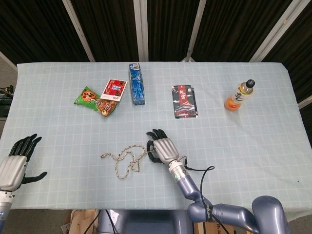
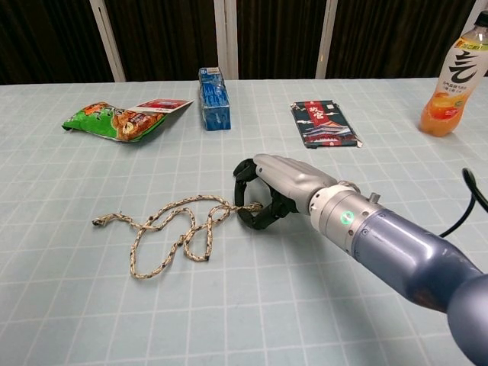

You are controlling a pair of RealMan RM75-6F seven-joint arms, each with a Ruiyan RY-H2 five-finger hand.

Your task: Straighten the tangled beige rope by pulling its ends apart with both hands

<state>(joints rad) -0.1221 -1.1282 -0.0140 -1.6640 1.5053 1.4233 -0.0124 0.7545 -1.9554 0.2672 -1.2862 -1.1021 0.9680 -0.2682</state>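
The beige rope (image 1: pixel 124 158) lies in loose loops on the pale checked tablecloth, left of centre; its left end (image 2: pixel 97 221) rests free. My right hand (image 1: pixel 163 148) sits at the rope's right end, and in the chest view its fingers (image 2: pixel 245 171) curl over and the thumb closes from below, pinching that end of the rope (image 2: pixel 164 229). Far from the rope, my left hand (image 1: pixel 17 163) hovers at the table's front left corner with fingers spread, holding nothing. It does not show in the chest view.
Along the back lie a green snack bag (image 1: pixel 90 100), a red packet (image 1: pixel 114 89), a blue box (image 1: pixel 137 84) and a dark printed packet (image 1: pixel 185 101). An orange drink bottle (image 1: pixel 240 96) stands at the back right.
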